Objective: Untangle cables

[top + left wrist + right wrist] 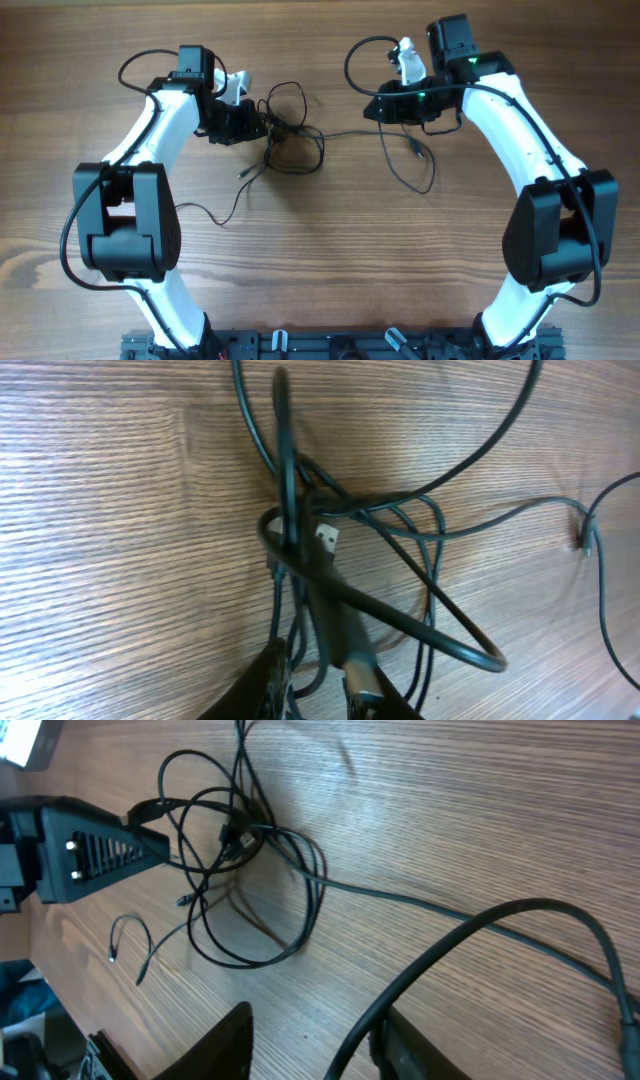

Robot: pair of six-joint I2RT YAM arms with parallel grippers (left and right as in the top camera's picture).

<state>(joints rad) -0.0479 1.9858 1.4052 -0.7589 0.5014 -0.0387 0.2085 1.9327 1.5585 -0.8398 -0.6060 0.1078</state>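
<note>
The cables form a knot (287, 140) of thin black cords left of the table's middle. My left gripper (258, 125) is at the knot's left edge and shut on it. In the left wrist view the cables (320, 550) run between the fingers (325, 698), with a silvery plug (358, 672) against the right finger. One strand (350, 133) leads right toward my right gripper (378, 108). The right gripper (315, 1045) is open, and a black cable (470, 935) arcs past its right finger. The knot (245, 835) also shows in the right wrist view.
A loose cable loop (412, 178) with a plug end lies below the right gripper. A thin strand (228, 207) trails toward the front left from the knot. The thicker arm wires loop near both wrists. The wooden table (330, 260) is bare in front.
</note>
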